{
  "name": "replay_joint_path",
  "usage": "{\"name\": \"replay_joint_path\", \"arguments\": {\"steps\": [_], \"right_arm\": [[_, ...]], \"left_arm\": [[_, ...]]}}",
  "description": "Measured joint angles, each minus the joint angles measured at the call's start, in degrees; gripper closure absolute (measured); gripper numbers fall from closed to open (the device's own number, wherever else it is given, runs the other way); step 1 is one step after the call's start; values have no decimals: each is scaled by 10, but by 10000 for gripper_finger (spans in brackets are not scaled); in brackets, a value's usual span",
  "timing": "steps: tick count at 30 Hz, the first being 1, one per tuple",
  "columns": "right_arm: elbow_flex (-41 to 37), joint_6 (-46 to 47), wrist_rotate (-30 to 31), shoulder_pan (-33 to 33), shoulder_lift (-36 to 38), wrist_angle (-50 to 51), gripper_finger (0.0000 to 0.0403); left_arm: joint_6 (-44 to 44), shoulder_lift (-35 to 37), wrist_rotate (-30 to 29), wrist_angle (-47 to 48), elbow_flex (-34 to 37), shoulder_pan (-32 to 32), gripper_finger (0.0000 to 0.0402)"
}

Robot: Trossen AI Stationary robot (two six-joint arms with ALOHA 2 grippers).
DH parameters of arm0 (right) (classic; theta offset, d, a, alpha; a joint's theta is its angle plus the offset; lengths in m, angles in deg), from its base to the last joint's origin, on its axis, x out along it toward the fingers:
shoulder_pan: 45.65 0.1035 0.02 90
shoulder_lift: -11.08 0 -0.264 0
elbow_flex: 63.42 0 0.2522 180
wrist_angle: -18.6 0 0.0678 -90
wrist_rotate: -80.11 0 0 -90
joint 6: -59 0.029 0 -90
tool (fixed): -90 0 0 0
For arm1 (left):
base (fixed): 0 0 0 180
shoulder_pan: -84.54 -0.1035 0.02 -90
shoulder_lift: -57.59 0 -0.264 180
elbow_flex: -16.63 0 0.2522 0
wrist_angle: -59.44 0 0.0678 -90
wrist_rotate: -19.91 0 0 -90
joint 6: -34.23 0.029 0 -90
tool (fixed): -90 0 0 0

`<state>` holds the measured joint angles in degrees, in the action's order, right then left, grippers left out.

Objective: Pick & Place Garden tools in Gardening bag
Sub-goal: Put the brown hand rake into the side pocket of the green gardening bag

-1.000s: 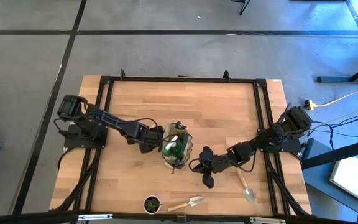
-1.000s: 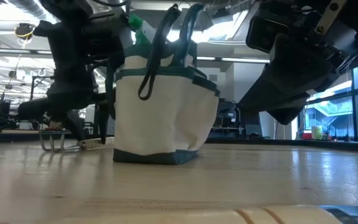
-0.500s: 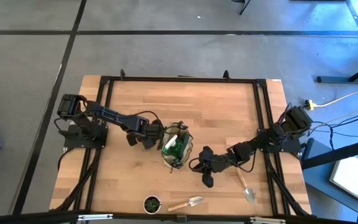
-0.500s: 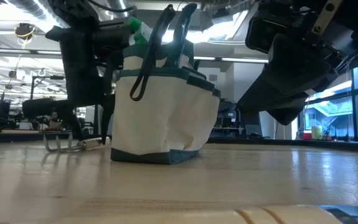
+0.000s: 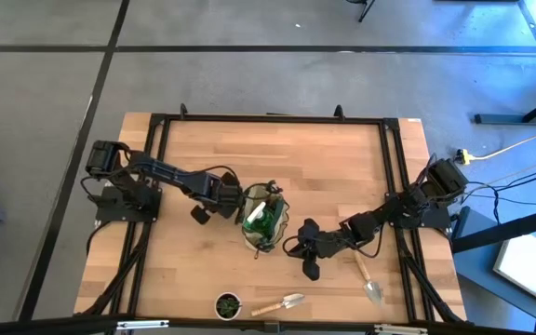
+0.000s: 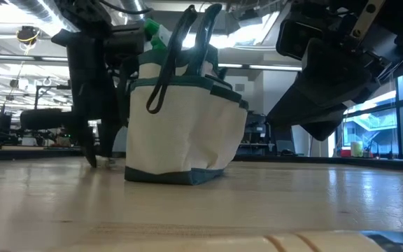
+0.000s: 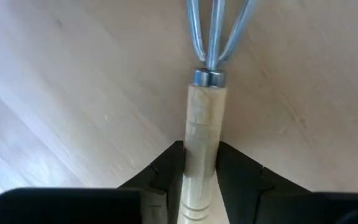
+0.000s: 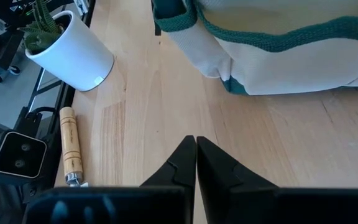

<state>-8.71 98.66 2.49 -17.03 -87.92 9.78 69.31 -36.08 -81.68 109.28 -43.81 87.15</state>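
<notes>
2 fingers (image 7: 166, 171) of the left pincer (image 7: 199, 168) clamp the fork's (image 7: 205, 112) wooden handle lengthwise

The right gripper (image 8: 196, 163) hangs just above the wooden table (image 8: 303, 143), its two dark fingers pressed together, nothing between them. Beyond it sits the gardening bag (image 8: 291, 43), pale fabric edged with green trim, standing on the boards. Off to one side a white pot (image 8: 73, 53) with a spiky green plant stands upright, and near it rests a wooden tool handle (image 8: 70, 146).
</notes>
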Motion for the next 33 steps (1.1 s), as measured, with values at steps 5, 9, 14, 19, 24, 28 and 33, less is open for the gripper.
{"name": "replay_joint_path", "arguments": {"steps": [5,9,14,19,24,28,33], "right_arm": [[0,0,1,0,0,0,386],[0,0,1,0,0,0,386],[0,0,1,0,0,0,386],[0,0,1,0,0,0,386],[0,0,0,0,0,0,386],[0,0,0,0,0,0,386],[0,0,-5,0,0,0,386]], "left_arm": [[-89,0,27,3,0,-9,329],[-141,0,62,3,0,-21,332],[-170,0,97,1,0,-31,334],[-188,0,111,1,0,-33,340],[-220,1,104,22,-1,-33,340],[-246,15,95,59,1,-33,340],[-281,54,66,97,3,-33,345]]}}
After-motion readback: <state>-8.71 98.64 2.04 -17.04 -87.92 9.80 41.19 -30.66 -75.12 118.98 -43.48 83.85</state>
